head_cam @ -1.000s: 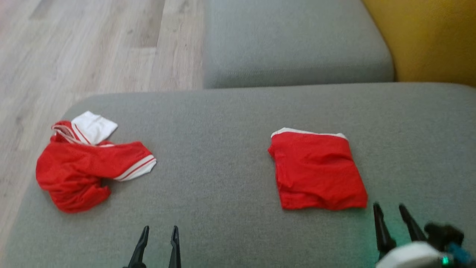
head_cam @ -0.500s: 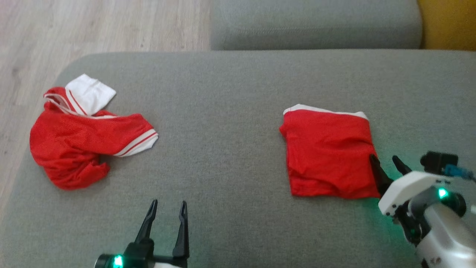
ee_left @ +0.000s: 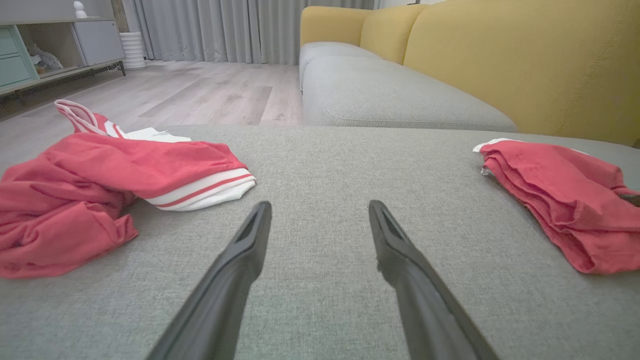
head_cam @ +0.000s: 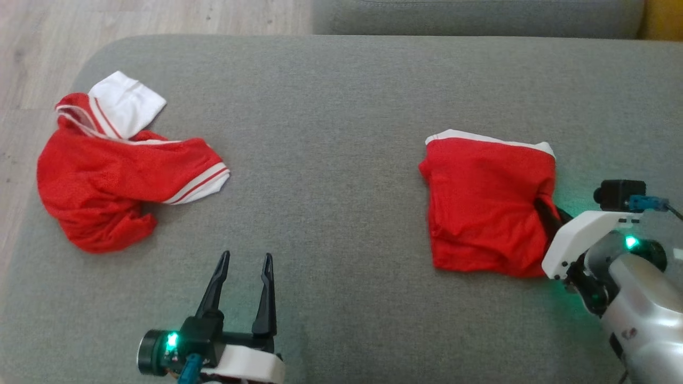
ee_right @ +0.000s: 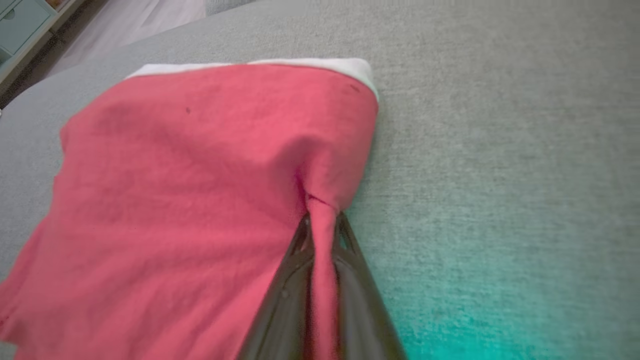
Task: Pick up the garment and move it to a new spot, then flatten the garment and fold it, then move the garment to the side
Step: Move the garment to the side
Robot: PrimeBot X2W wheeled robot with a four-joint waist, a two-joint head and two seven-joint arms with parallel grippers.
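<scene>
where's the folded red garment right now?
Head view, right side of the grey cushion: the folded red garment lies there, its right edge pinched by the right gripper; the crumpled red-and-white garment sits far to its left.

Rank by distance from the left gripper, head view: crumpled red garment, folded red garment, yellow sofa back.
1. Crumpled red garment: up and to the left of the left gripper.
2. Folded red garment: far right, pinched by the right gripper.
3. Yellow sofa back: top right corner.

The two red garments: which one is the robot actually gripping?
The neatly folded garment on its right; the right gripper pinches its edge. The crumpled garment with striped trim lies untouched at left.
</scene>
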